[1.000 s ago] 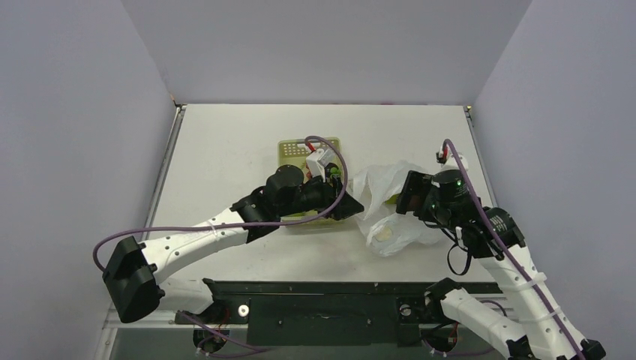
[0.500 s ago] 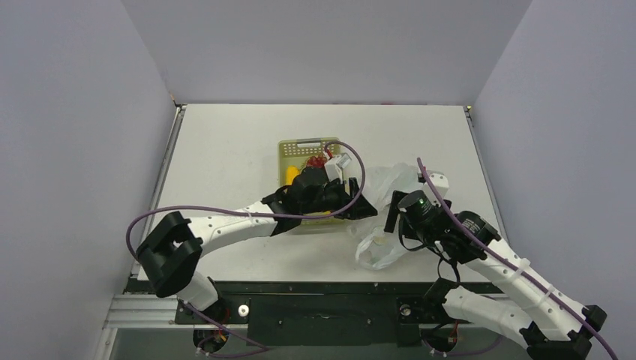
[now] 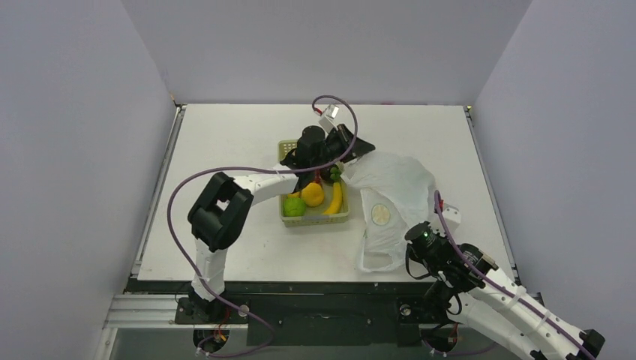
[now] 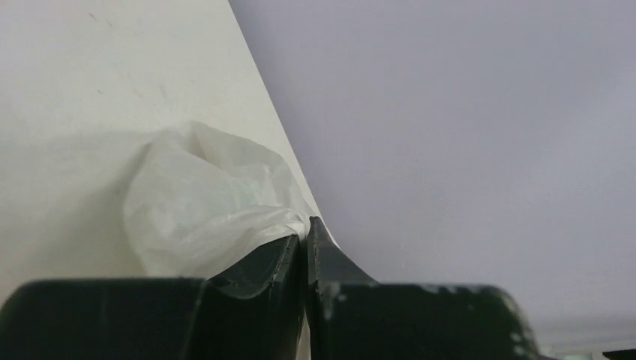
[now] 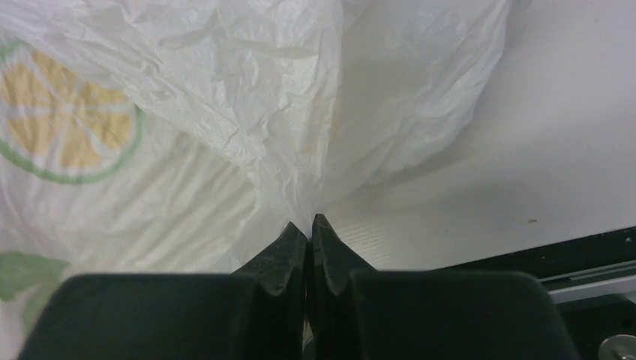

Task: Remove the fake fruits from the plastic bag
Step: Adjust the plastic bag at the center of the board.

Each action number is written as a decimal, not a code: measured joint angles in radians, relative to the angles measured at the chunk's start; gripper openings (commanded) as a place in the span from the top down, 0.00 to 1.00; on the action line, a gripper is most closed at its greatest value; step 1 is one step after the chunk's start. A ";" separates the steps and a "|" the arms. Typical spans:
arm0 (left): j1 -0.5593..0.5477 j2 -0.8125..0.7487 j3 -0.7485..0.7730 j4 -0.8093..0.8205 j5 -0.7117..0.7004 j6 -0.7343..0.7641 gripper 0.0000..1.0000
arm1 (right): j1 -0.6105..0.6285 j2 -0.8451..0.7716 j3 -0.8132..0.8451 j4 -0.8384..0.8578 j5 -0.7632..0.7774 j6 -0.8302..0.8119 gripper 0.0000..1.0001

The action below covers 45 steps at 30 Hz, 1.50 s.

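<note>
The white plastic bag (image 3: 390, 199) lies stretched between my two grippers, right of the yellow-green basket (image 3: 286, 147). My left gripper (image 3: 366, 148) is shut on the bag's far edge; in the left wrist view the film (image 4: 202, 202) is pinched at the gripper (image 4: 306, 225) tips. My right gripper (image 3: 405, 246) is shut on the bag's near end, the crinkled film (image 5: 247, 90) caught at the gripper (image 5: 309, 223) tips. Fake fruits lie in the basket: a green round one (image 3: 294, 206), a yellow-orange one (image 3: 313, 193) and a banana (image 3: 335, 199). No fruit shows through the bag.
An orange-slice print (image 3: 381, 214) marks the bag (image 5: 67, 124). The left arm's purple cable (image 3: 225, 171) loops over the table left of the basket. The table's black front rail (image 3: 322, 289) runs just below the bag's near end. Grey walls enclose three sides.
The left gripper swung from the basket's near side to its far right and shut on the bag. The right gripper pulled back toward the near edge and shut. The bag now lies stretched out.
</note>
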 measured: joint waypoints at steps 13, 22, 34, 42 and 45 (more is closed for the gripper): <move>0.099 -0.124 -0.074 -0.141 0.138 0.055 0.51 | -0.076 -0.023 -0.048 0.117 -0.009 -0.034 1.00; 0.047 -0.559 -0.186 -0.430 0.165 0.287 0.52 | -0.113 0.004 0.014 0.145 -0.106 -0.156 1.00; -0.351 -0.475 -0.362 -0.225 -0.111 0.297 0.59 | -0.114 -0.074 0.115 0.085 -0.123 -0.160 1.00; -0.407 -0.319 -0.369 -0.060 -0.283 0.272 0.61 | -0.114 -0.130 0.146 0.018 -0.105 -0.145 1.00; -0.404 -0.243 -0.365 0.022 -0.294 0.251 0.61 | -0.114 -0.138 0.155 -0.003 -0.105 -0.144 1.00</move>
